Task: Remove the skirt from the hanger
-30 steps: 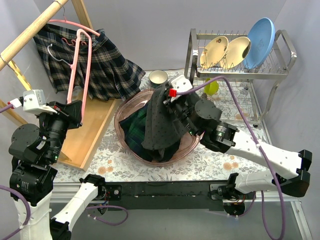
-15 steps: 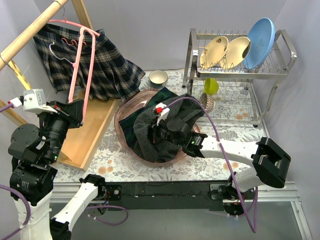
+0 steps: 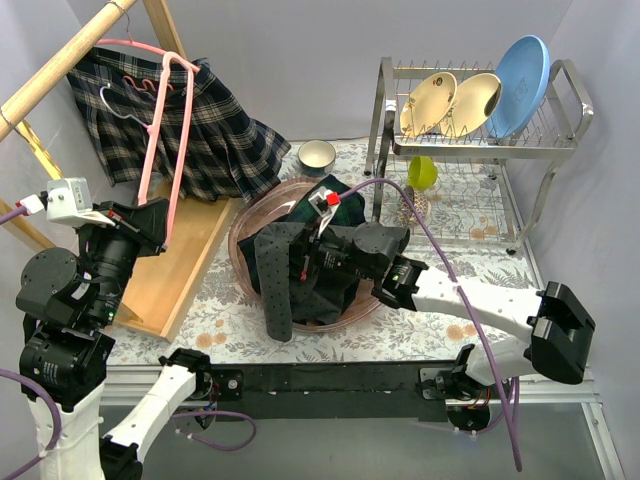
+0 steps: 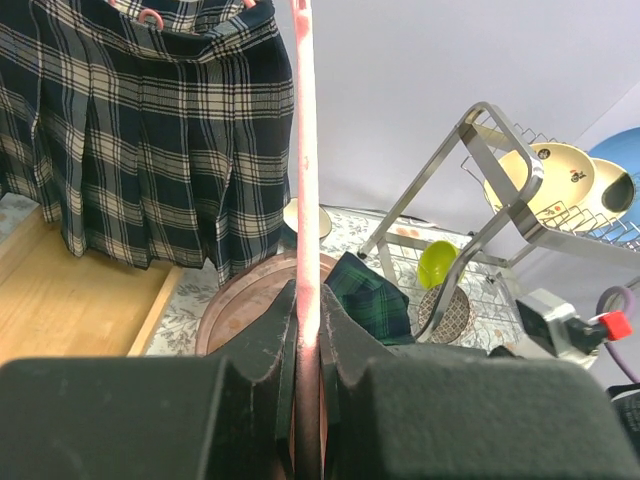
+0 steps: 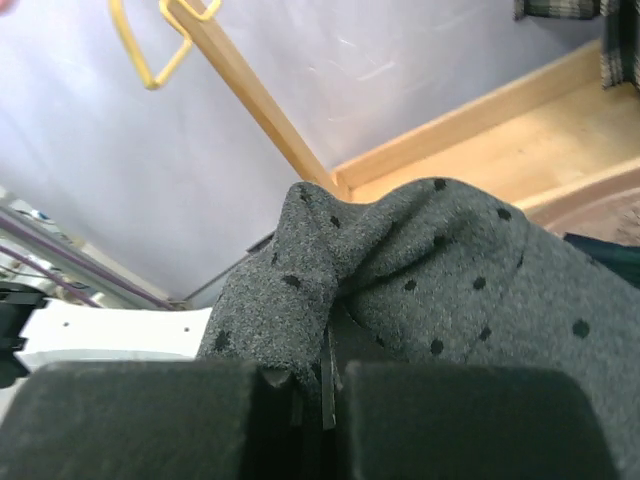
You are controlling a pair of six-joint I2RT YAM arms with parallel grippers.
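My left gripper (image 3: 152,222) is shut on the pink hanger (image 3: 165,120), which stands empty in front of the rail; the hanger shows as a pink bar (image 4: 303,170) between the jaws in the left wrist view. My right gripper (image 3: 300,268) is shut on the grey dotted skirt (image 3: 280,285), which drapes over the front left rim of the pink basin (image 3: 245,222). The right wrist view shows the dotted cloth (image 5: 420,270) bunched between the jaws. A plaid skirt (image 3: 215,135) hangs on another pink hanger (image 3: 110,105) on the wooden rail (image 3: 60,70).
A green plaid cloth (image 3: 340,195) lies in the basin. A cup (image 3: 317,155) stands behind it. A dish rack (image 3: 470,130) with two cream plates and a blue plate stands at back right, a green cup (image 3: 422,172) under it. A wooden base board (image 3: 185,260) lies at left.
My right gripper has moved down and to the left with the grey dotted skirt, which now hangs over the basin's front left rim. The left gripper still holds the pink hanger in place.
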